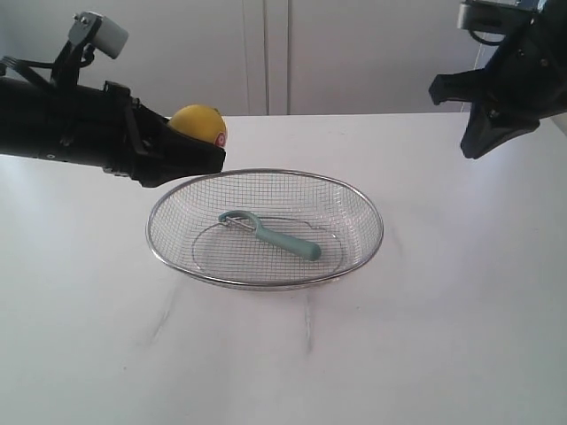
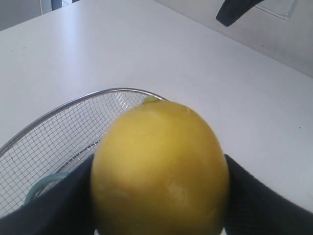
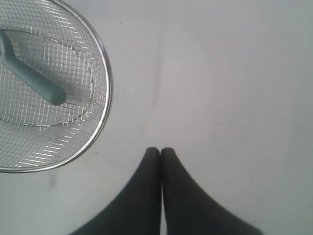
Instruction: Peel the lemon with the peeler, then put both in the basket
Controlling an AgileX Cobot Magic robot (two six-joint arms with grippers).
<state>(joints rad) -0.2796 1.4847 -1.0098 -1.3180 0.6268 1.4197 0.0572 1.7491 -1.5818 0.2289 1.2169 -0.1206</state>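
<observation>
My left gripper is shut on the yellow lemon, which carries a red sticker, and holds it in the air just past the far left rim of the basket. In the left wrist view the lemon fills the space between the black fingers. The teal-handled peeler lies inside the wire basket, also seen as the peeler in the basket from the right wrist. My right gripper is shut and empty, raised at the far right.
The basket stands mid-table on a white tabletop. A pale wall with panel seams rises behind the table's far edge.
</observation>
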